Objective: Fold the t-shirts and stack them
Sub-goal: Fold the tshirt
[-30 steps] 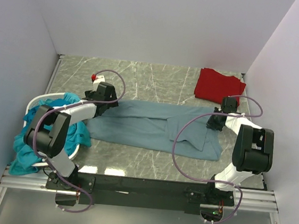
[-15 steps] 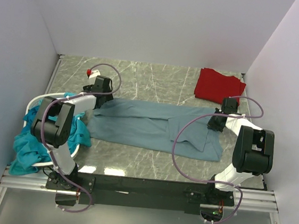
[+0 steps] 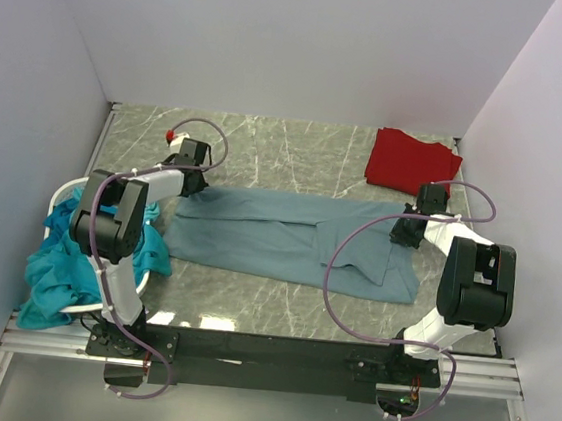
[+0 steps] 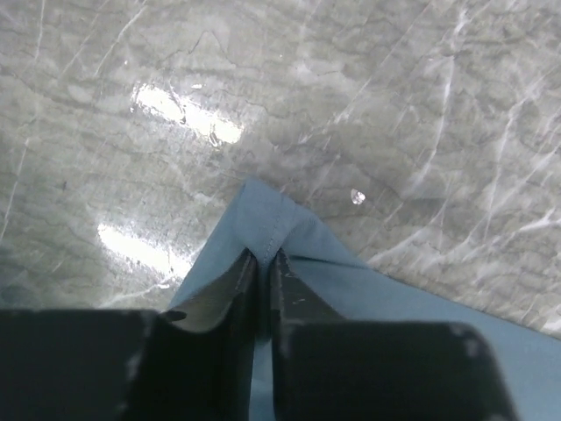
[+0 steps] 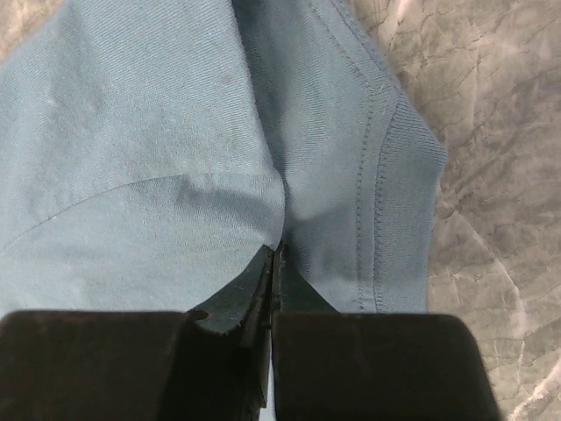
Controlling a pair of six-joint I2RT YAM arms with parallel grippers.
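**Q:** What bounds the scene?

**A:** Three plain, pale, matte walls: the back wall (image 3: 299, 41) at 12 o'clock, the left wall (image 3: 22, 93) at 9 o'clock, the right wall (image 3: 556, 179) at 3 o'clock.

**Q:** And the surface?

**A:** A glossy worktop (image 3: 298, 142), grey-green marble pattern with white veins. Bright glare patches (image 3: 214, 321) lie toward 6 o'clock, just beyond a metal rail (image 3: 46, 344).

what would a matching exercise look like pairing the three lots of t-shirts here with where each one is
1 red t-shirt
2 grey-blue t-shirt
3 teal t-shirts

a heaped in the white basket, left side
b folded, far right corner
c spread flat across the middle of the table

Pairs: 1-b, 2-c, 3-a
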